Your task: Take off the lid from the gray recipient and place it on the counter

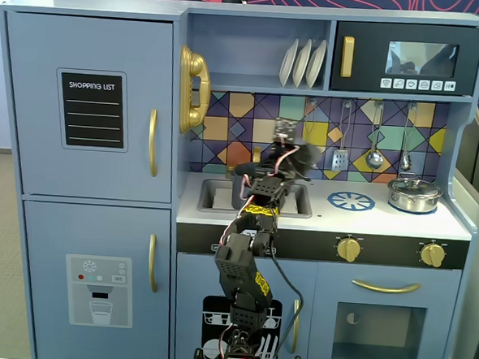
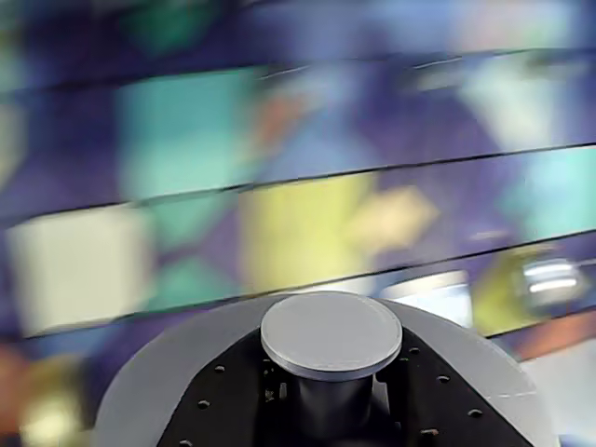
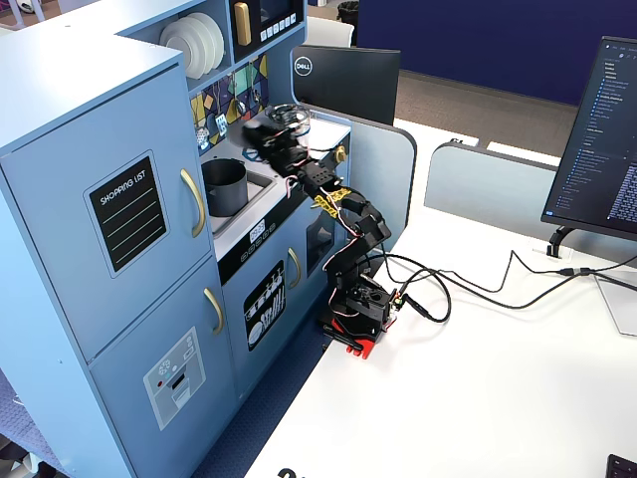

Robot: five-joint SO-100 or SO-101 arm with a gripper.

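Note:
My gripper (image 2: pixel 328 402) is shut on the knob of the dark-gray lid (image 2: pixel 331 335); black fingers (image 2: pixel 219 400) flank the knob over the gray disc. In both fixed views the gripper (image 1: pixel 291 166) (image 3: pixel 267 141) holds the lid (image 1: pixel 308 157) (image 3: pixel 259 131) in the air, above the sink. The gray recipient (image 3: pixel 227 186) stands open in the sink, apart from the lid. In the front fixed view the arm hides most of the recipient (image 1: pixel 240 189). The backsplash behind the lid is blurred in the wrist view.
A shiny silver pot (image 1: pixel 413 194) (image 3: pixel 289 118) with its own lid stands at the counter's right end. A blue burner ring (image 1: pixel 351 201) is printed between sink and silver pot. Utensils (image 1: pixel 374 158) hang on the backsplash. The shelf and microwave (image 1: pixel 409 58) are overhead.

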